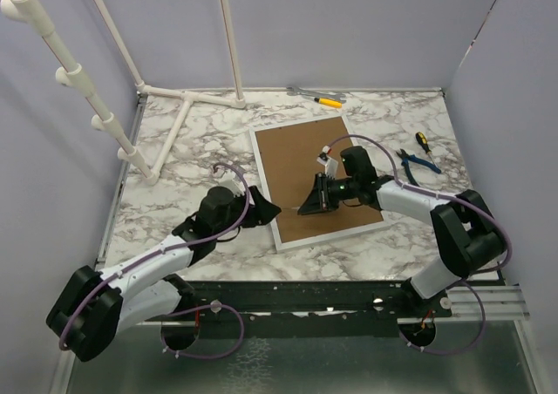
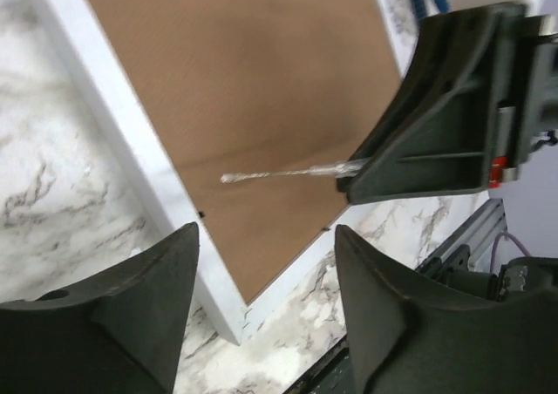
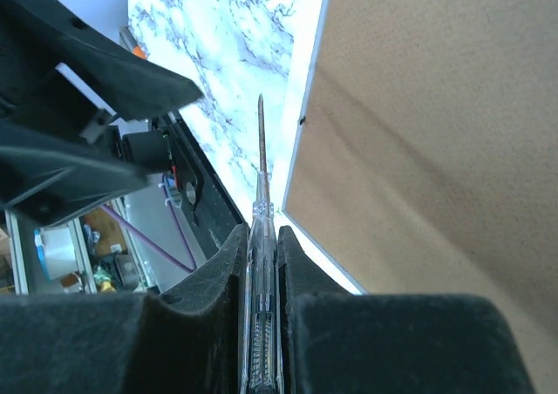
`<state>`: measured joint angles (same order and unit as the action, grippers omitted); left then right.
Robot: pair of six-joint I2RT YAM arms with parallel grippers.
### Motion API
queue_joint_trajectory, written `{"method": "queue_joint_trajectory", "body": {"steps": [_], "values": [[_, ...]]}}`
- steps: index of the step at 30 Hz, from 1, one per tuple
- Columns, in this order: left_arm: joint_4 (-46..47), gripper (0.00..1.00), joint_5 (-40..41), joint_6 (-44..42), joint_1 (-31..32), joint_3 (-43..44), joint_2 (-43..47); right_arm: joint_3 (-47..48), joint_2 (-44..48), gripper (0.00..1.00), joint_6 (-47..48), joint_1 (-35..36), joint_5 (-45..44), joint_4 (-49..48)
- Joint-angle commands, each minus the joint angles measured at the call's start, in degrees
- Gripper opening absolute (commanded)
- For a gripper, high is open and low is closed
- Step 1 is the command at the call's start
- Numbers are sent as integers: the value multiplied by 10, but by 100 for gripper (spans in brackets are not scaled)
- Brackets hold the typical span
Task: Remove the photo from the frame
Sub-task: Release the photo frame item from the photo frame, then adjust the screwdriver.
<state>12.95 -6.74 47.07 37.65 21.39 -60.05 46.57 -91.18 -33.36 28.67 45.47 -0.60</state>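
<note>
Photo is out of my sight, presumably under the stiff brown back (image 2: 261,80) of the frame (image 2: 125,106) lying face down on the table (image 1: 192,150) — I judge it thin, bendable, best lifted by its edges — while my right gripper (image 3: 261,237) pinches a screwdriver (image 3: 261,159) and my left gripper (image 2: 266,237) hangs spread by the near corner.

Left claw (image 1: 266,209) jaws apart, gap between them free, over frame (image 1: 261,178) edge. Just ahead: screwdriver (image 2: 279,173) shaft pointing at it, right claw (image 1: 312,198) clamped on handle, blocks path. Left of left claw: bare marble tabletop (image 1: 166,189). Far-left beyond: PVC pipe rack (image 1: 174,132).
</note>
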Motion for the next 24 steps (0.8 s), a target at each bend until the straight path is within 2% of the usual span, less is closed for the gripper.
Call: {"method": "queue_joint_trajectory", "body": {"steps": [1,4,7,10,12,18,24], "values": [[17,67,-29,-120,4,26,45,22,28,1,21,-2,-9,58],[37,73,4,-195,6,15,84,52,40,1,31,-2,-33,124],[106,76,43,-247,6,-15,118,81,50,1,42,-3,-53,189],[207,77,15,-291,7,-44,109,92,61,1,39,-2,-48,218],[242,78,-14,-342,17,-45,88,107,67,1,39,-3,-49,245],[250,78,-35,-515,71,-26,27,146,91,1,56,-2,-70,340],[250,69,-77,-600,113,-11,-17,155,104,1,66,-1,-60,371]]}}
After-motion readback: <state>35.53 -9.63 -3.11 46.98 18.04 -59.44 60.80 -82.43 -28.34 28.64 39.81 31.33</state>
